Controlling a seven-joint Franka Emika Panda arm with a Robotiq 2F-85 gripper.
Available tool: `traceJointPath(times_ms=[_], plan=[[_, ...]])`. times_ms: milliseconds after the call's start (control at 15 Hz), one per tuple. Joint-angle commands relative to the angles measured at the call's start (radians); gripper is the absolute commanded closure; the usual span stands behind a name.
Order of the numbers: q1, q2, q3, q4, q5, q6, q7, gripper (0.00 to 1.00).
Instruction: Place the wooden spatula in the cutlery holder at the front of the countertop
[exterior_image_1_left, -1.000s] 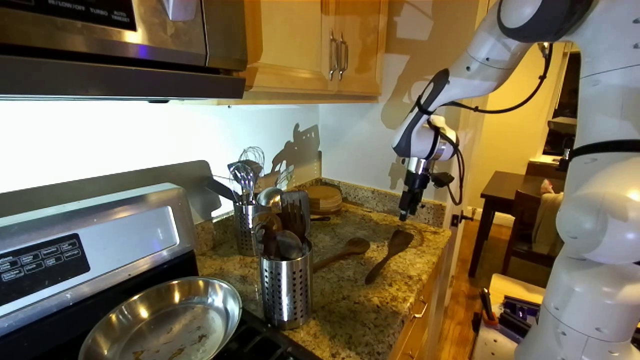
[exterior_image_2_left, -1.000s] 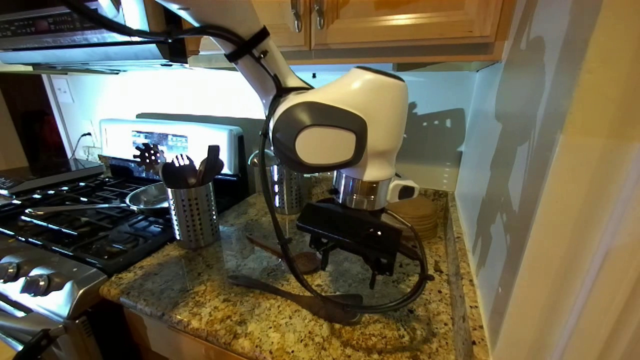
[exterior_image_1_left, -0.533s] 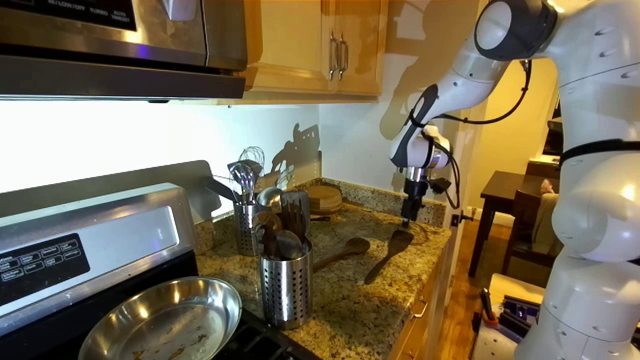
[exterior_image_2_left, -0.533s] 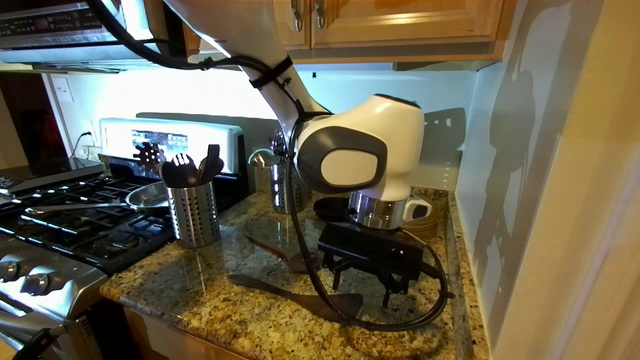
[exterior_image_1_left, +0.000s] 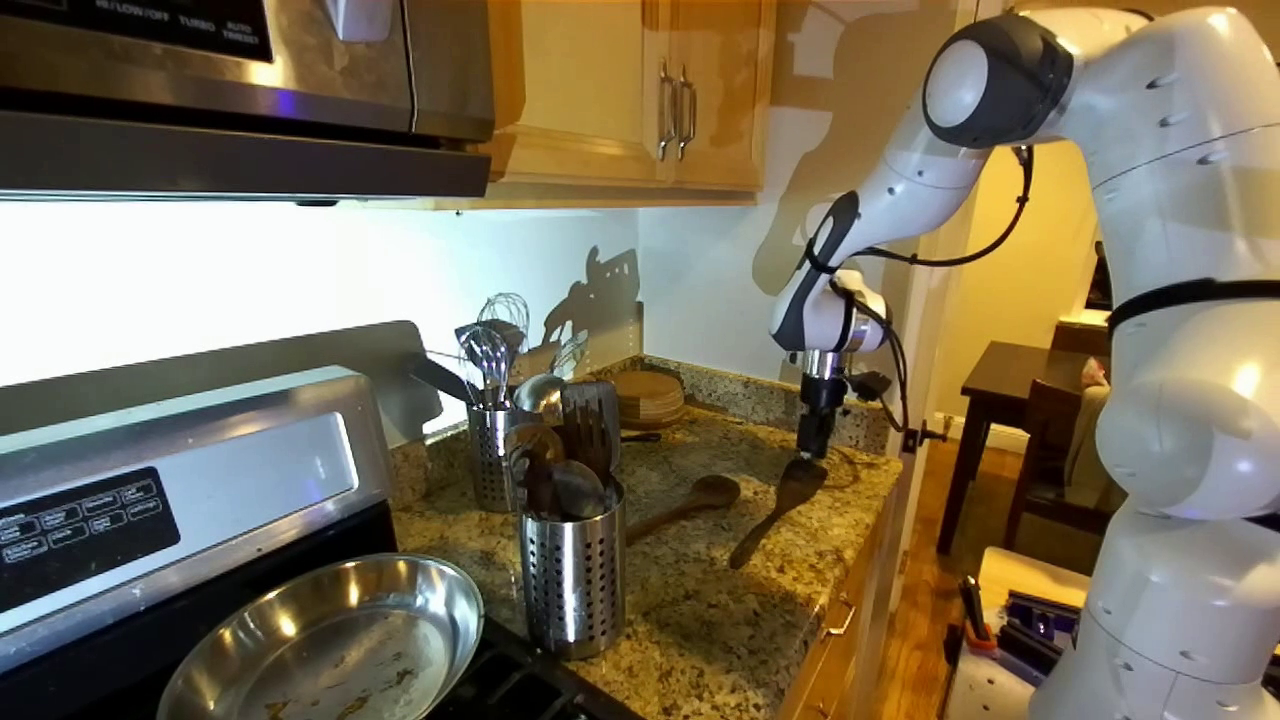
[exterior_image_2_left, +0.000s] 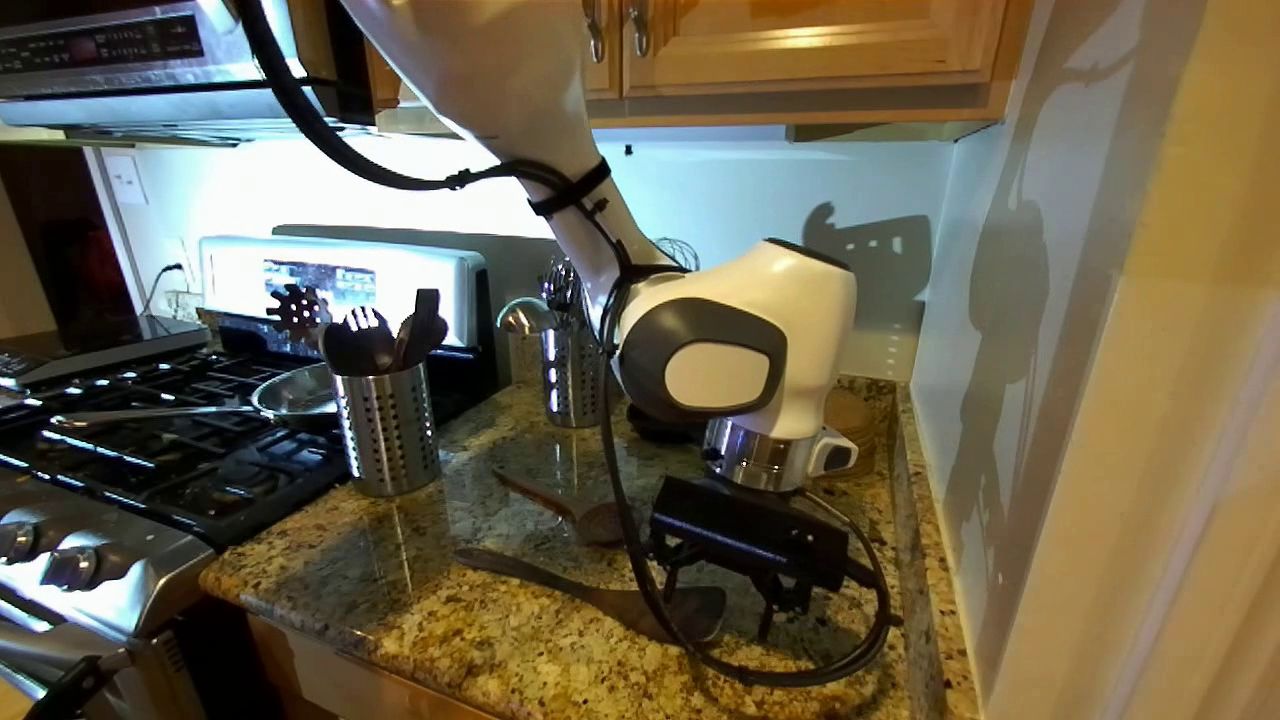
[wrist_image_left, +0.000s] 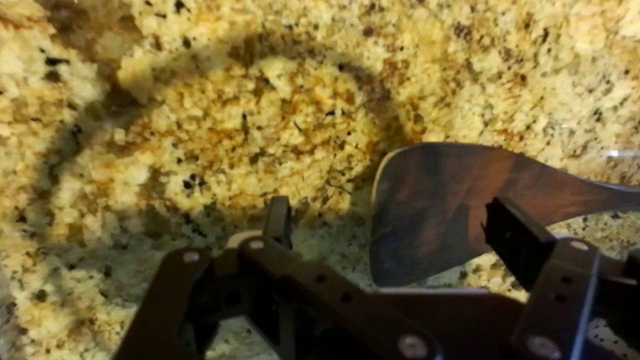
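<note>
The black two-fingered gripper (wrist_image_left: 387, 204) is low above the speckled yellow-brown stone countertop (wrist_image_left: 250, 125), and its dark fingers (wrist_image_left: 515, 232) stand spread, with a wide gap between them. The dark brown wooden spatula (wrist_image_left: 465, 190), with a long slim handle and a flat, widened head, lies on this countertop below the gripper: in the wrist view the end of its head is between the fingers, and one finger covers a part of it. Whether this finger touches the wood, I cannot tell. The handle points away from the gripper, toward the shiny cylindrical stainless-steel cutlery holder (exterior_image_2_left: 390, 440), pierced with small holes, which stands upright, well apart from the gripper, with dark utensils (exterior_image_2_left: 360, 345) in it. The brown wooden spoon (exterior_image_1_left: 705, 493), with a round head, lies near the gripper, on the left of it in both exterior views. Farther from the gripper than this spoon is another perforated steel holder (exterior_image_1_left: 490, 465), with silver wire whisks (exterior_image_1_left: 490, 350) in it. The round shiny steel pan (exterior_image_1_left: 390, 630) is on the black-topped stove (exterior_image_2_left: 240, 470), farther from the gripper than the cutlery holder
</note>
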Motion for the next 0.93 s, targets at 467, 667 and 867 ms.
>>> traceJointPath(times_ms=[467,667,867], plan=[[-0.115,0.052,0.101,0.062,0.105,-0.128,-0.104,0.0],[-0.118,0.053,0.124,0.065,0.158,-0.157,-0.138,0.0],[-0.097,0.055,0.135,0.06,0.182,-0.184,-0.145,0.0]])
